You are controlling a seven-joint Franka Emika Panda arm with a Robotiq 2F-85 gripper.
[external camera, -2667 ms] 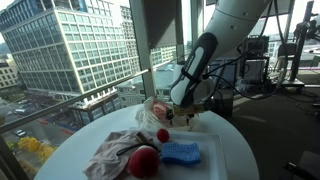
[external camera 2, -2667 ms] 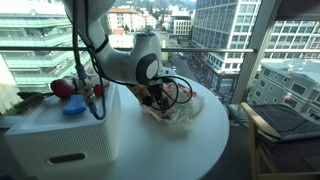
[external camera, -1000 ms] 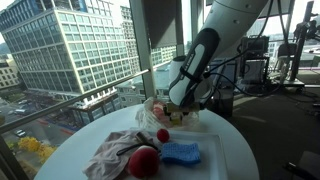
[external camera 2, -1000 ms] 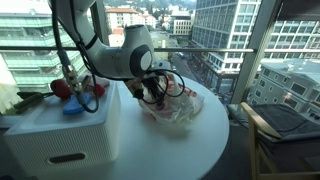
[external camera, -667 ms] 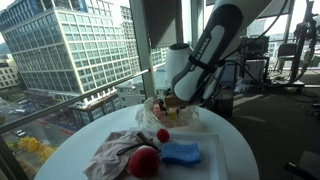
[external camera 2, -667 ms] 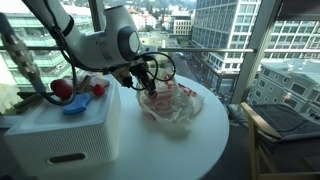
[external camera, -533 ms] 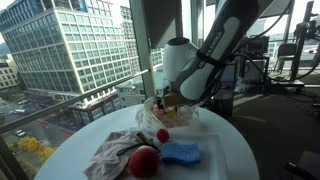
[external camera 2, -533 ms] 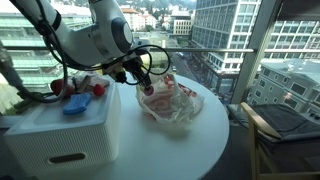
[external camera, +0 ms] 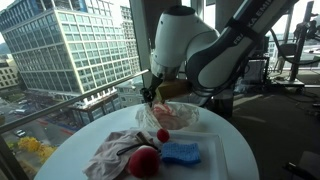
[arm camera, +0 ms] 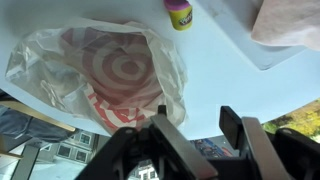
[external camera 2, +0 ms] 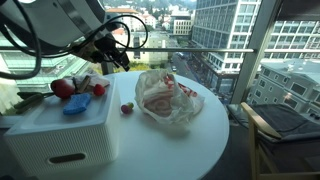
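Note:
My gripper (arm camera: pixel 196 128) is partly open, with its two dark fingers apart. It hangs above the round white table (external camera 2: pixel 190 150), beside a crumpled clear plastic bag with a red target print (arm camera: pixel 105 65). The bag lies on the table in both exterior views (external camera: pixel 172 116) (external camera 2: pixel 165 98). The gripper also shows above and to the left of the bag in exterior view 2. A small yellow and purple toy (arm camera: pixel 178 12) (external camera 2: pixel 126 108) stands on the table between the bag and a white box (external camera 2: pixel 60 140).
On top of the white box (external camera: pixel 215 150) lie a crumpled pale cloth (external camera: pixel 112 152), a red ball-like object (external camera: pixel 143 161) and a blue sponge (external camera: pixel 181 153). Glass walls with a long drop to the city surround the table. A wooden chair (external camera 2: pixel 285 140) stands beside it.
The arm has lifted up and back from the plastic bag towards the white box. The bag is now uncovered and lies still on the table.

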